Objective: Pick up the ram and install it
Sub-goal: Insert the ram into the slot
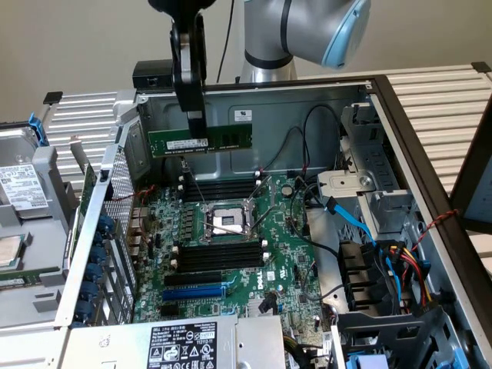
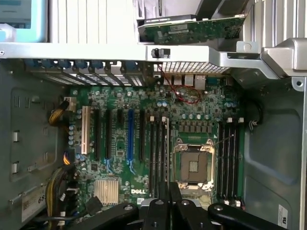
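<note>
The ram (image 1: 223,138), a long dark-green stick with black chips and a white label, hangs level in the air inside the open computer case. My gripper (image 1: 196,123) comes down from above and is shut on the stick near its middle. The stick hovers above the far bank of black memory slots (image 1: 219,188) on the motherboard, clear of them. In the wrist view my black fingers (image 2: 158,211) point down at the board, with one slot bank (image 2: 229,158) to one side of the CPU socket (image 2: 194,165) and another bank (image 2: 158,153) on the other side.
A second slot bank (image 1: 219,255) and a blue expansion slot (image 1: 196,292) lie nearer on the board. The case's metal wall (image 1: 307,96) stands close behind the stick. A drive cage with blue and black cables (image 1: 369,231) fills the exterior view's right. A power supply (image 1: 177,346) sits in front.
</note>
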Controlling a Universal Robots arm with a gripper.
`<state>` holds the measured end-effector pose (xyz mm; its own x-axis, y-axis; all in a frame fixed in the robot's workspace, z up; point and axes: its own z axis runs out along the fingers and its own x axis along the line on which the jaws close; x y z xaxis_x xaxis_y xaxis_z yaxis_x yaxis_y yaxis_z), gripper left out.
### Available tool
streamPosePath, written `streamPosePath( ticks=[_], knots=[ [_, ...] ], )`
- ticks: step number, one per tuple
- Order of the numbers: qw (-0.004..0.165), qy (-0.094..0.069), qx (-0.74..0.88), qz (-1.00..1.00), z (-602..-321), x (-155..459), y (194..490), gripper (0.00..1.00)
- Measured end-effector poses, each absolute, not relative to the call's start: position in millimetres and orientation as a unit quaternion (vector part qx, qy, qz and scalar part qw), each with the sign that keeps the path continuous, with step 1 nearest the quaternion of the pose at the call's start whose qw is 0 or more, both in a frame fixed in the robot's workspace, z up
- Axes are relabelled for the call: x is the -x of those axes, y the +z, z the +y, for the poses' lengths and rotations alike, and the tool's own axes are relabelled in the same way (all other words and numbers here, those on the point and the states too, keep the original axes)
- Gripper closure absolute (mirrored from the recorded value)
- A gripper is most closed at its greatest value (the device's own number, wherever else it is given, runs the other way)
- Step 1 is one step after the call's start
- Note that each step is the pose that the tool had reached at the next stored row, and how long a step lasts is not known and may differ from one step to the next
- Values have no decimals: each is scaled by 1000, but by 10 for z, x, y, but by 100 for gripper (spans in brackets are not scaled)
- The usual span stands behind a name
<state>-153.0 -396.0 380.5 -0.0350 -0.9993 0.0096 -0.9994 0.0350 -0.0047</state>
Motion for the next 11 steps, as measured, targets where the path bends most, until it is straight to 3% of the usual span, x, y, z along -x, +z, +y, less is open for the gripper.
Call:
streamPosePath(
  ticks=[11],
  knots=[
    [2, 5, -665, -747, -3960, 1416, 3682, 88]
  ],
)
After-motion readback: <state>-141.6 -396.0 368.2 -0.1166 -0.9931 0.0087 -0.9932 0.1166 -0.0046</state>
